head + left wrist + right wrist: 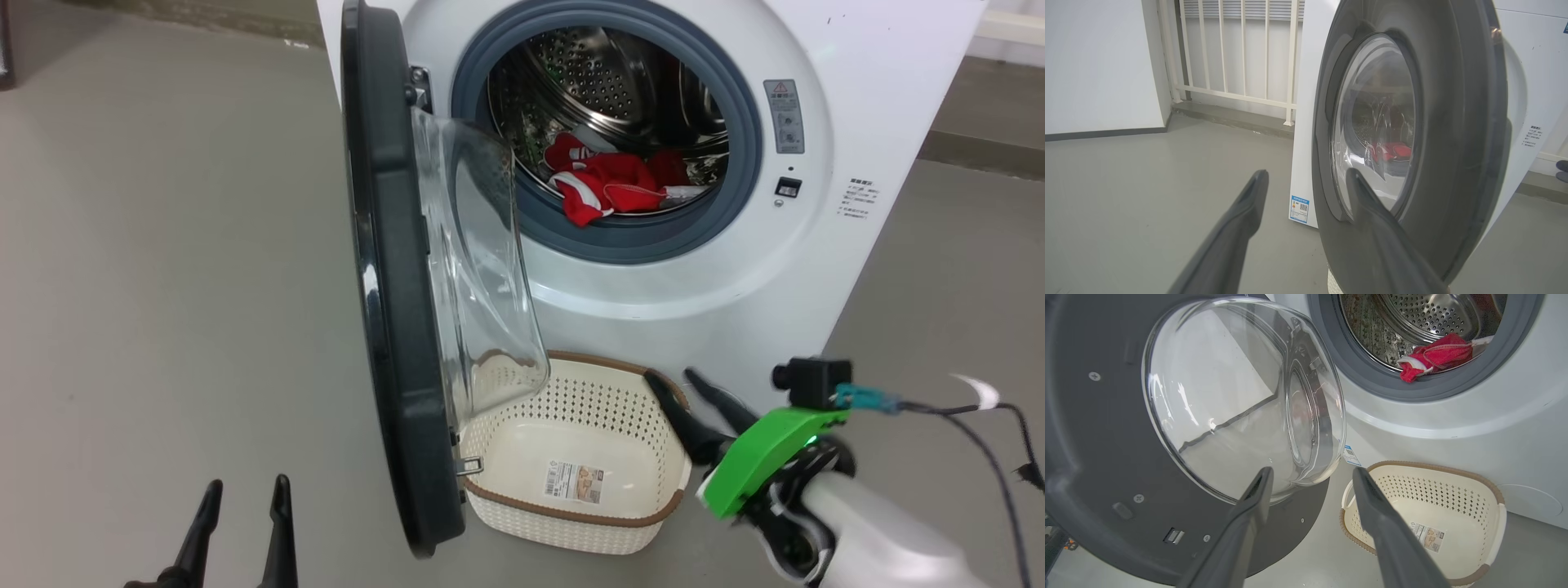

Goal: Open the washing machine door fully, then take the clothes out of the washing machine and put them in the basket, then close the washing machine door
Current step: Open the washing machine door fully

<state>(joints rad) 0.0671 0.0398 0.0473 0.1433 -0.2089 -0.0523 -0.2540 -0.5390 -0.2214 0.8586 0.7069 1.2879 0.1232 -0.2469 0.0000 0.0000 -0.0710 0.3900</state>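
The white washing machine (849, 269) stands ahead with its door (392, 327) swung out edge-on toward me, the clear glass bowl (1237, 396) facing the drum. Red clothes (608, 184) with white trim lie at the drum's front lip, also in the right wrist view as clothes (1433, 357). The cream basket (571, 506) sits on the floor below the opening, with nothing but its paper label inside. My right gripper (673, 380) is open, just right of the basket's far corner. My left gripper (245, 488) is open, low at the left, outside the door (1457, 163).
Grey floor (163, 245) stretches to the left of the door. A white railing (1241, 53) and a wall stand behind the machine in the left wrist view. A black cable (988, 457) trails from my right wrist.
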